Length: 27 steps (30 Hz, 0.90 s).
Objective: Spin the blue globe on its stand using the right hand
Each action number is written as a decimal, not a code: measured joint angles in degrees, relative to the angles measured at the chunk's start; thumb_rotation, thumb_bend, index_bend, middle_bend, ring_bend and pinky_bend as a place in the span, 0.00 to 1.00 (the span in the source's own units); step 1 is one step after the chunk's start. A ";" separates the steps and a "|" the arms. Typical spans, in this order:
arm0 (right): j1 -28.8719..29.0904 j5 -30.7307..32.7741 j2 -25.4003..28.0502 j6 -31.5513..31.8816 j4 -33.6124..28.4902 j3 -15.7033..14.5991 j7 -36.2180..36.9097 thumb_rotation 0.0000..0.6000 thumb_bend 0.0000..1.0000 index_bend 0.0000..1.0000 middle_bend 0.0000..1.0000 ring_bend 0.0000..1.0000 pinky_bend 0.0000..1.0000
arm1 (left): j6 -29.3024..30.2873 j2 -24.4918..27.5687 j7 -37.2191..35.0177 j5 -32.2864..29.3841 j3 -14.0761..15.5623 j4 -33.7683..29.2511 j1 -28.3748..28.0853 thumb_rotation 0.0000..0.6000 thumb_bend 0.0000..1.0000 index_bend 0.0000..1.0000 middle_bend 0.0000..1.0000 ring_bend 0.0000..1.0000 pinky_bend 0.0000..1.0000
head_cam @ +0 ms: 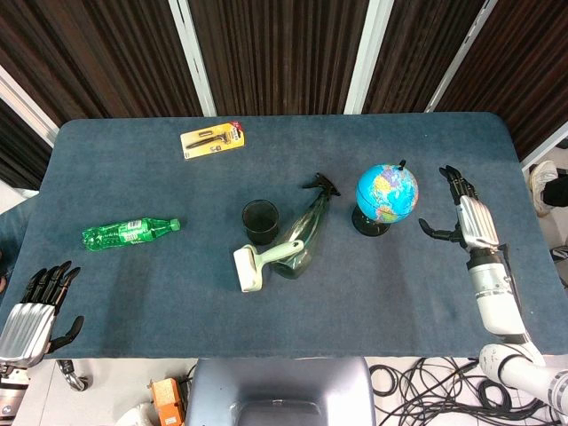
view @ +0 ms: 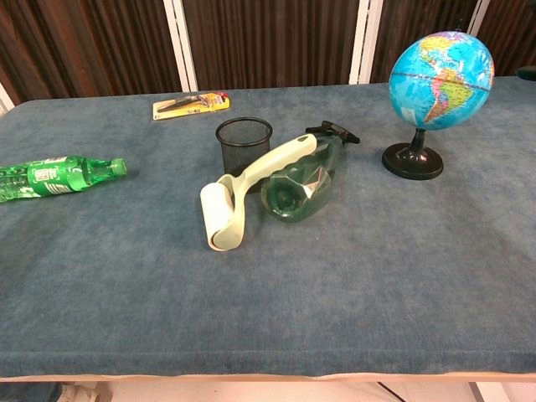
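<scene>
The blue globe (head_cam: 387, 192) stands upright on its black stand (head_cam: 371, 222) at the table's right side; the chest view shows the globe (view: 441, 79) and its stand (view: 412, 161) at the upper right. My right hand (head_cam: 463, 216) hovers open just right of the globe, fingers spread, thumb toward it, a small gap between them. My left hand (head_cam: 37, 311) rests open at the table's near left corner. Only the tip of my right thumb appears in the chest view.
A green spray bottle (head_cam: 302, 235) and a lint roller (head_cam: 257, 262) lie at the centre beside a black mesh cup (head_cam: 261, 221). A green plastic bottle (head_cam: 130, 232) lies at left. A packaged tool (head_cam: 213, 139) sits at the far left.
</scene>
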 measured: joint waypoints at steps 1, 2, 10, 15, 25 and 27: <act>0.15 -0.07 -0.03 0.03 0.25 -0.08 0.00 1.00 0.20 0.00 0.00 0.00 0.01 | -0.15 -0.05 0.12 -0.16 -0.03 0.02 -0.06 1.00 0.38 0.07 0.00 0.00 0.00; 0.27 -0.09 -0.12 0.14 0.40 -0.13 -0.09 1.00 0.20 0.00 0.00 0.00 0.01 | -0.19 -0.08 0.24 -0.24 -0.07 0.01 -0.10 1.00 0.38 0.07 0.00 0.00 0.00; 2.05 1.20 -1.70 0.28 2.00 -0.10 -2.48 1.00 0.19 0.00 0.00 0.00 0.01 | -1.41 -0.47 0.68 -0.72 -0.31 0.09 -0.78 1.00 0.38 0.07 0.00 0.00 0.00; 3.85 1.96 -2.60 -0.29 1.84 0.48 -3.79 1.00 0.18 0.00 0.00 0.00 0.01 | -2.44 -0.62 0.64 -1.39 -0.54 0.29 -1.31 1.00 0.38 0.07 0.00 0.00 0.00; 5.62 2.39 -3.90 0.86 0.31 0.58 -7.01 1.00 0.18 0.00 0.00 0.00 0.01 | -3.07 -0.46 0.50 -1.99 -0.65 0.23 -1.68 1.00 0.38 0.07 0.00 0.00 0.00; 5.96 2.83 -4.32 0.85 0.77 0.63 -7.33 1.00 0.18 0.00 0.00 0.00 0.01 | -3.06 -0.43 0.52 -2.00 -0.64 0.10 -1.68 1.00 0.38 0.07 0.00 0.00 0.00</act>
